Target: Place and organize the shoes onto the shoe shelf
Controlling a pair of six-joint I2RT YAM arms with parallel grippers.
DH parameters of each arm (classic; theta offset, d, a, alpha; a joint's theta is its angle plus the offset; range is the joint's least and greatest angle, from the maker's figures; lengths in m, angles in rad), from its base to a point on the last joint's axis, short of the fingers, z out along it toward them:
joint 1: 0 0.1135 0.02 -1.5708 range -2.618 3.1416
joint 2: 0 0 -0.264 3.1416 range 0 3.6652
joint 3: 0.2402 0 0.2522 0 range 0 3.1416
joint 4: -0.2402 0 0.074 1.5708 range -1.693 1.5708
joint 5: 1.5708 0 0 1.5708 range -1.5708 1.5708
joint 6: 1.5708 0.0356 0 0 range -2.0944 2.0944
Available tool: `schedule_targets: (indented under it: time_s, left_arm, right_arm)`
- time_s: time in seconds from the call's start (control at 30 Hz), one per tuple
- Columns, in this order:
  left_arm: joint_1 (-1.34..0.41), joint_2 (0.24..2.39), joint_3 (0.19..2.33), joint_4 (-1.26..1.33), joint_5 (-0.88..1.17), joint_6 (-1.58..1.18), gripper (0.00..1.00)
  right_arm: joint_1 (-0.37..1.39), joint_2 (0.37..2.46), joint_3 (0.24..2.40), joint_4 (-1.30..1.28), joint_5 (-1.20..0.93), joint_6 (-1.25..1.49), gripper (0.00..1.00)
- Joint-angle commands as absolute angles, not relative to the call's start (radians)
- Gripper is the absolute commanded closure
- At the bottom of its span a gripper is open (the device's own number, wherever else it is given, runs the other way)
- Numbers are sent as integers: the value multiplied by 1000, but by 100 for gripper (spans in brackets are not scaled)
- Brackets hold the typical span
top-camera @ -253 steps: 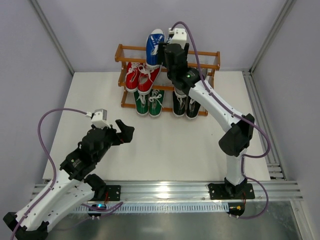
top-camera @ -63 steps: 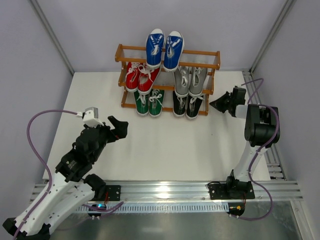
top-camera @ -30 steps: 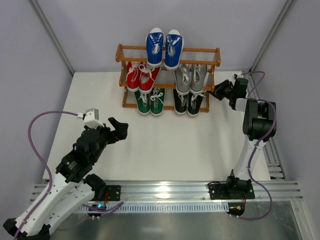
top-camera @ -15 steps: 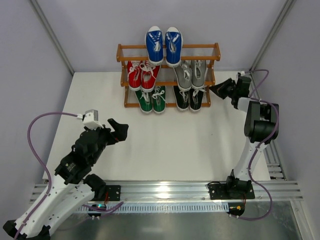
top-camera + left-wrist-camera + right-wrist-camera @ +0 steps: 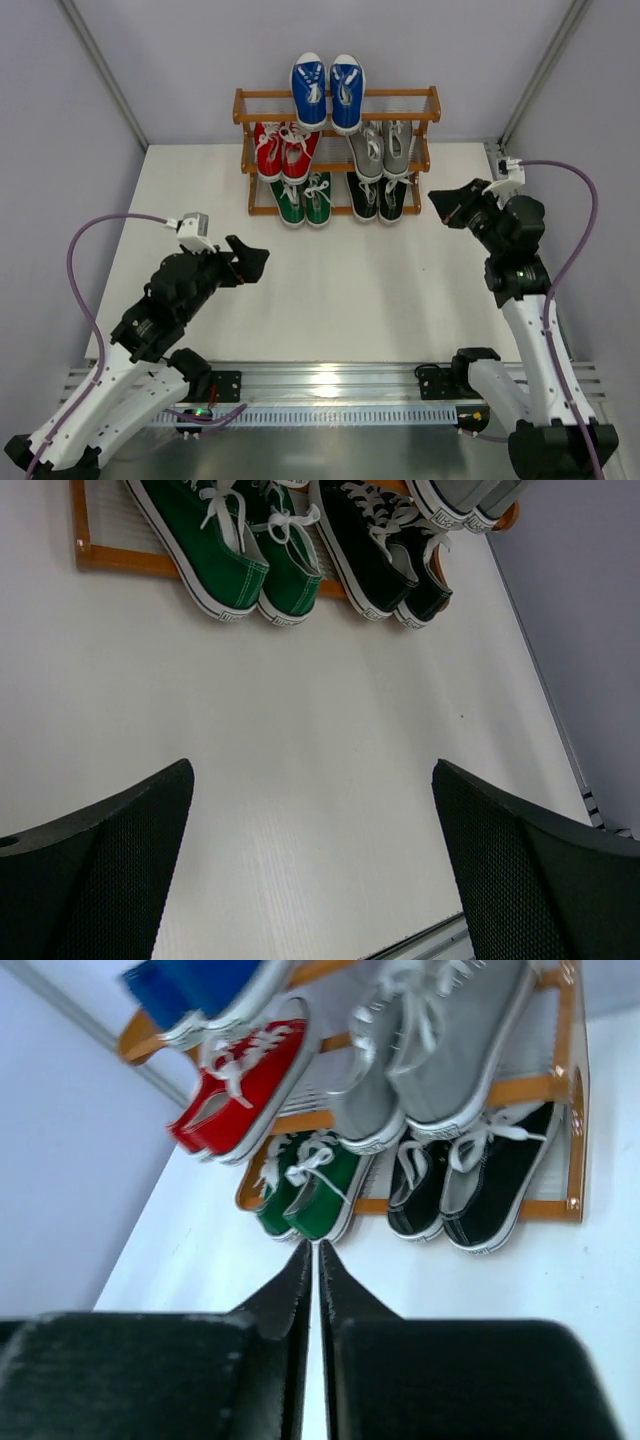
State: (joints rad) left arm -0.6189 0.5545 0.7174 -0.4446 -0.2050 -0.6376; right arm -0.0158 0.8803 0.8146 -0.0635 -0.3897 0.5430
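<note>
Shoe shelf (image 5: 239,104): an orange-brown wooden rack of stepped tiers stood at the far end of the white table (image 5: 330,270), with all five pairs on it.
Blue pair (image 5: 328,92): lay side by side on the top tier, left of centre, white toes toward the back wall.
Red pair (image 5: 280,150): sat on the middle tier, left side, white laces loose.
Grey pair (image 5: 381,148): sat on the middle tier, right side, next to the red.
Green pair (image 5: 305,197): rested on the lowest tier, left, below the red.
Black pair (image 5: 384,197): rested on the lowest tier, right, just beside the green.
</note>
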Motion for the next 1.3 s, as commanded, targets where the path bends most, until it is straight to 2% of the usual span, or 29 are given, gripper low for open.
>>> schedule_targets:
  time_s: [0.0,0.03,0.1,0.13,0.17,0.5,1.27]
  left_arm:
    - [-614,592,788,-371,-138,-603,0]
    - [-614,601,799,-370,-126,-603,0]
    - [-614,633,827,-374,-111,-603,0]
    - [-614,646,836,-374,-103,-603,0]
    - [-614,655,845,-379,-86,-601,0]
    - [-614,726,923,-380,-37,-595,0]
    - [-614,796,991,-367,-9,-591,0]
  right_arm:
    - [57,773,954,-326,-287,356,89]
    - [75,756,977,-387,-301,324,62]
    - [84,727,1032,-437,-343,305,36]
    - [87,718,1045,-480,-362,289,14]
    - [90,698,1054,-495,-380,287,2]
    - [91,591,1095,-572,-462,265,0]
    - [92,589,1055,-566,-503,264,0]
